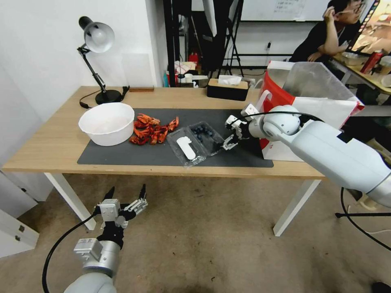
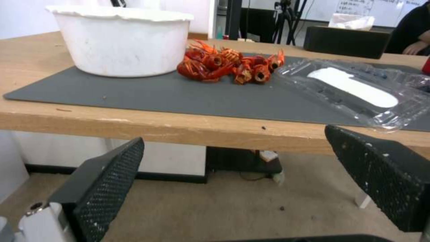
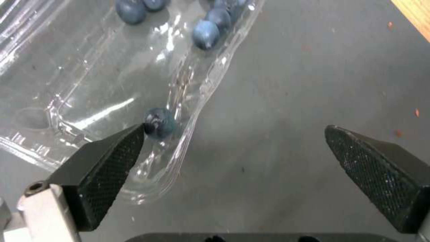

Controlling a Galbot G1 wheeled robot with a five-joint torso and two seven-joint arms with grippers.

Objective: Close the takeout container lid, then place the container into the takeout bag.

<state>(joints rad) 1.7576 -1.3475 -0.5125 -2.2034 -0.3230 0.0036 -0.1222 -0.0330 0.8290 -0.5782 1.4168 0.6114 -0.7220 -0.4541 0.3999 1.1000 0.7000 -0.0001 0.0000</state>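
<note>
1. The takeout container lies open and flat on the dark mat, both halves spread side by side.
2. The lid, with its white oblong sticker, is the half nearer the table's front edge; the other half holds the blue berries.
3. The right gripper is low over the mat at the container's right edge. Its fingers are spread wide and hold nothing; in the right wrist view one finger is over the clear plastic rim, beside a single berry.
4. The takeout bag stands open on the table's right end, behind the right arm.
5. The left gripper waits below the table's front edge, open and empty.
6. A white bowl and red crayfish lie left of the container.
</note>
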